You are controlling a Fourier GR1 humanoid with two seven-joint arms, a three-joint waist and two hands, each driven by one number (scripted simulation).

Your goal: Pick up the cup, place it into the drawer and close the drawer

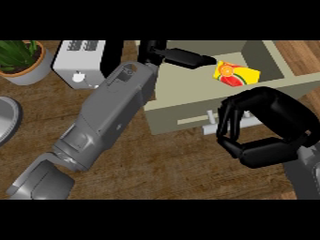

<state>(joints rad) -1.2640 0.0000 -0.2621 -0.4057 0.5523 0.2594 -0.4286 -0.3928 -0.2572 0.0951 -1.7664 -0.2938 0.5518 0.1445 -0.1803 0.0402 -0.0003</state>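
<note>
Drawer handle (209, 128) partly behind right hand (277, 129)

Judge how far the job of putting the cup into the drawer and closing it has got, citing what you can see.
Done: the cup already lies inside the open drawer. In hand: the left hand reaches over the drawer beside the cup, fingers straight, not holding it. The right hand is at the drawer's front panel. Left: the drawer is pulled out and not yet closed.
</note>
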